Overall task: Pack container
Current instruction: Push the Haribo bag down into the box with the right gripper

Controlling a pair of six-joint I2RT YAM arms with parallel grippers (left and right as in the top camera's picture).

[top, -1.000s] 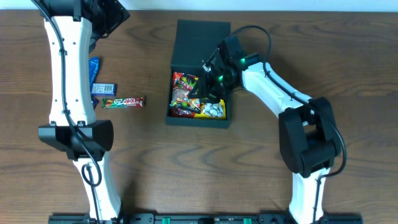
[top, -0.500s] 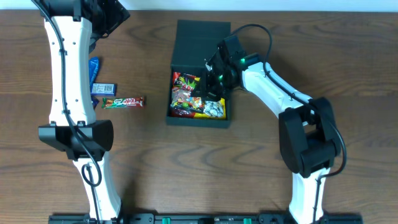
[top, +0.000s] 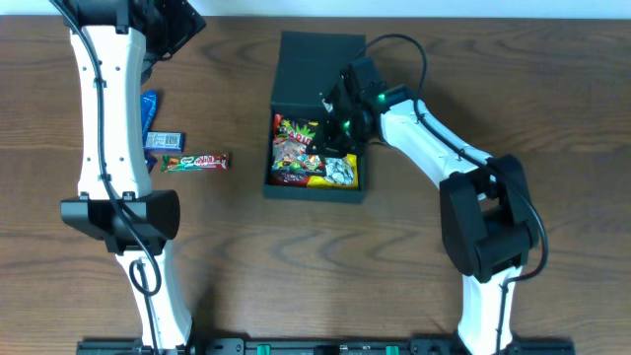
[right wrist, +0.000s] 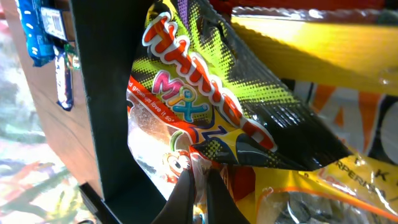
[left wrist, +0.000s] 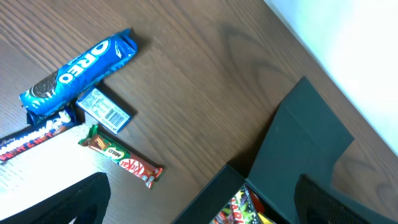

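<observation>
"OREO" stands in white letters on the blue packet [left wrist: 81, 71], well apart from the box [left wrist: 305, 143]. Nearer the box, a red-and-green bar [left wrist: 121, 157] seems to read "MILO". A bag [right wrist: 186, 106] inside the box shows "MIX" and, in small print, "grown-ups love it so".

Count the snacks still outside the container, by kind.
Oreo pack: 1
Barcode box: 1
Bars: 2 (red-green bar, dark bar cut off by the frame edge)
Total: 4
</observation>
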